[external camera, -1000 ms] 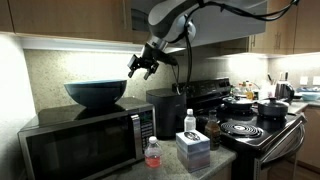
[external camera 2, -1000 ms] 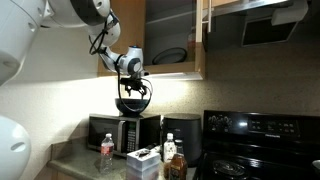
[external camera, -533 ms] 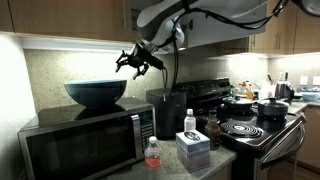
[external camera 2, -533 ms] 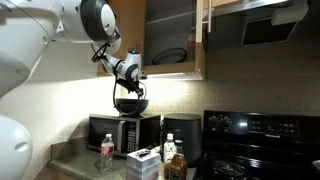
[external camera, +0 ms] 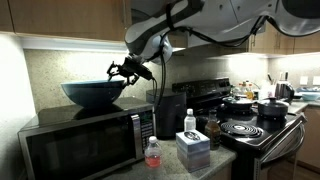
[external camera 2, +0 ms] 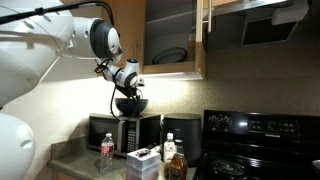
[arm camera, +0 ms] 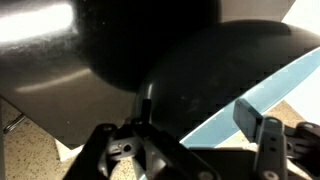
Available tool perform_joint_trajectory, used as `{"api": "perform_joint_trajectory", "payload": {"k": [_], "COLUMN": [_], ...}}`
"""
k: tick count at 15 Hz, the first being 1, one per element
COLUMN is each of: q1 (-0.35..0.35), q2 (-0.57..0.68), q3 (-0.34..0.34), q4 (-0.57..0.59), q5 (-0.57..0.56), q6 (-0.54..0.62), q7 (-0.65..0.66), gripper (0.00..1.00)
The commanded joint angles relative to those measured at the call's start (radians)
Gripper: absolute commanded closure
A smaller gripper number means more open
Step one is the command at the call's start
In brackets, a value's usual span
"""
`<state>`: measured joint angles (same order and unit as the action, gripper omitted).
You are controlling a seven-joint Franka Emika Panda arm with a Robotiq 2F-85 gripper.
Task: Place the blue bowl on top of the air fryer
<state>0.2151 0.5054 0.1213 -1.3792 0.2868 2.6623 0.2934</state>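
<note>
The blue bowl (external camera: pixel 92 93) sits on top of the microwave (external camera: pixel 85 140); it also shows in an exterior view (external camera 2: pixel 129 106). My gripper (external camera: pixel 122 72) is open at the bowl's right rim, its fingers straddling the rim. In the wrist view the bowl's light blue rim (arm camera: pixel 250 100) runs between my two fingers (arm camera: pixel 200 125), with the dark outside of the bowl above. The air fryer (external camera: pixel 166 110) is a tall black box right of the microwave; it also shows in an exterior view (external camera 2: pixel 181 140). Its flat top is bare.
A water bottle (external camera: pixel 152 152), a white box (external camera: pixel 193 148) and a small bottle (external camera: pixel 189 122) stand on the counter in front. A stove with black pots (external camera: pixel 255 108) is to the right. Cabinets hang close above (external camera 2: pixel 170 35).
My gripper has moved left and down from above the air fryer to the bowl's right rim, and its fingers now straddle the rim. The bowl has shifted slightly left.
</note>
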Motion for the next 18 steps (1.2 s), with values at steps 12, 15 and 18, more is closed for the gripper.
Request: {"api": "perform_joint_trajectory", "payload": {"k": [12, 15, 18], "q1": [0.14, 0.153, 0.139], "q2": [-0.113, -0.183, -0.249], "q3": [-0.247, -0.273, -0.257], "q4": [-0.042, -0.089, -0.137], "q5": [-0.385, -0.507, -0.587], "q6": [-0.128, -0.237, -0.33], "q7": [0.296, 0.384, 0.478], "gripper": [0.99, 0.95, 0.94]}}
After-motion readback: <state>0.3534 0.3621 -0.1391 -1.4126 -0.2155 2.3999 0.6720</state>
